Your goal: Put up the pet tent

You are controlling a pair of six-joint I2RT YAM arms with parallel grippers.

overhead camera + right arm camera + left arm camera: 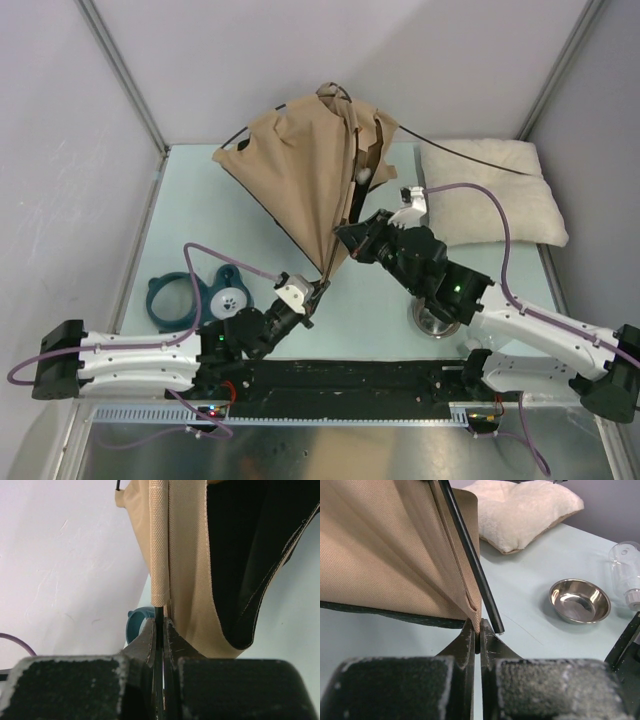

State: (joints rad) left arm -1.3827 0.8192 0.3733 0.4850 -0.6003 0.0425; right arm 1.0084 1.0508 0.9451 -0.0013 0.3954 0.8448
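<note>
Both hold the large tan fabric pet tent (305,170). Left gripper (479,628) pinches its corner; right gripper (161,627) clamps its thin black pole (158,613).

The right tool (160,630) is pinching a thin black pole (158,613) that is emerging from a tan sleeve of the pet tent (187,555); a teal object (139,622) is showing behind.
</note>
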